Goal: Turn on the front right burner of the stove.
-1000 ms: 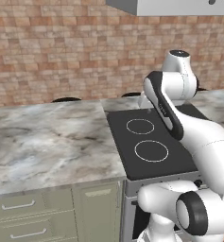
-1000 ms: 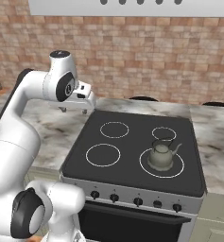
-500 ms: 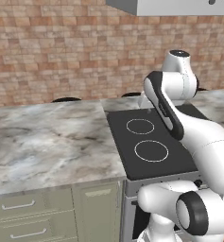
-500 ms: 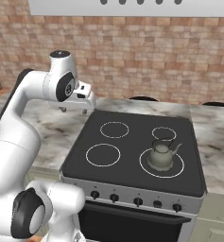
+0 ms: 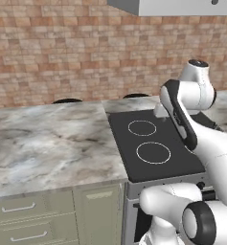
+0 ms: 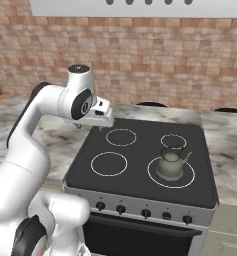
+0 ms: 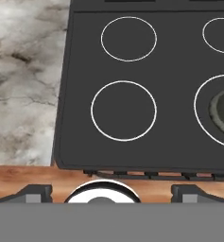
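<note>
The stove (image 6: pixel 140 150) has a flat black glass top with four white rings, also in the hand view (image 7: pixel 80 71). The front right burner (image 6: pixel 189 179) is the widest ring; a grey kettle (image 6: pixel 171 166) stands on it. In the hand view this burner (image 7: pixel 203 111) is cut off by the right edge, with the kettle (image 7: pixel 223 111) inside it. My gripper (image 6: pixel 90 127) hangs open above the stove's back left corner, well away from that burner. Its tips (image 7: pixel 112 193) stand wide apart with nothing between them.
A row of small black knobs (image 6: pixel 146 213) runs along the silver front panel above the dark oven door. Marble counter (image 5: pixel 48 143) lies left of the stove and more counter (image 6: pixel 227 150) on its right. A brick wall stands behind, a hood (image 6: pixel 140 6) overhead.
</note>
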